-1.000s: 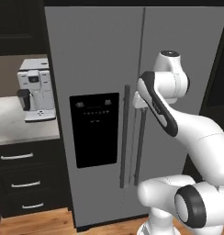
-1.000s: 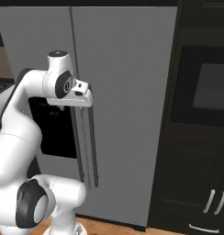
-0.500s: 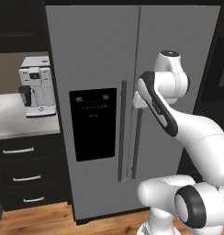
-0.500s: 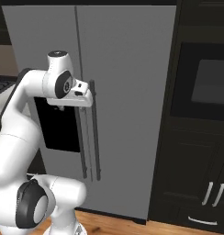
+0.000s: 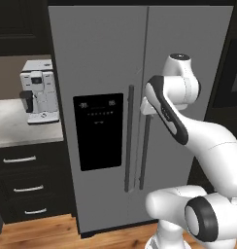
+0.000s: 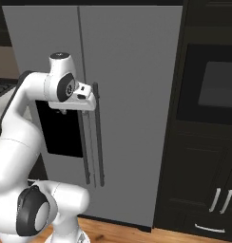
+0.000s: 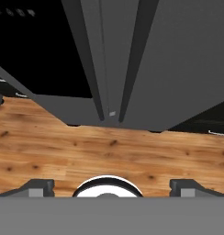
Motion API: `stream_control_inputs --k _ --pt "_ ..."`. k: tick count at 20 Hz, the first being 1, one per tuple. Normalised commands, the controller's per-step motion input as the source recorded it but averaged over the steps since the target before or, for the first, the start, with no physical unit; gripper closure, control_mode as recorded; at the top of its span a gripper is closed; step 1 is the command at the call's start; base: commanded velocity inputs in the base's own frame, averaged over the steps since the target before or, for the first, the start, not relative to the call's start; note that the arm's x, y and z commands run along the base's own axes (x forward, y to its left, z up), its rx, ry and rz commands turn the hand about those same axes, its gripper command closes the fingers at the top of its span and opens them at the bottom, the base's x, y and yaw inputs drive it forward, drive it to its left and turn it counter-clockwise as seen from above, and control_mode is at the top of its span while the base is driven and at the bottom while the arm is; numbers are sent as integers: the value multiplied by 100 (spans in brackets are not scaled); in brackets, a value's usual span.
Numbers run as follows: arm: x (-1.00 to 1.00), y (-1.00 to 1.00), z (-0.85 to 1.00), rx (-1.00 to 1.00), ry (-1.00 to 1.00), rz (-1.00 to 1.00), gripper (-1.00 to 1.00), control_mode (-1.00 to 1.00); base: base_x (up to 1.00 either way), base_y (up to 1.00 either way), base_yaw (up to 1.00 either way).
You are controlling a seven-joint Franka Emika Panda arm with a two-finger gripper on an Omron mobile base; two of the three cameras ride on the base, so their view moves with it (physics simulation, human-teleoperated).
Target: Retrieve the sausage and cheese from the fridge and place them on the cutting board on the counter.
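Robot in front of the shut fridge

The base has rolled a little back, so the fridge looks smaller; both doors are closed, so the sausage and cheese, presumably inside, are hidden. The gripper hangs with jaws spread wide and empty, just by the right door's handle. No door pulled yet. A coffee machine stands on the grey side top.

Grey two-door fridge upright, both doors shut.
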Motion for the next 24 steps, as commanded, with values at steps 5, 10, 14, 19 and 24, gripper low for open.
stream_control_inputs --k 5,10,14,19,24 --pt "0 0 0 0 0 0 -100 100 0 0 0" --pt "0 0 0 0 0 0 -100 -100 0 0 0" --pt "0 0 0 0 0 0 -100 -100 0 0 0" --pt "0 0 0 0 0 0 -100 -100 0 0 0" --pt "-33 -21 -18 2 -11 -1 -100 -100 0 0 0"
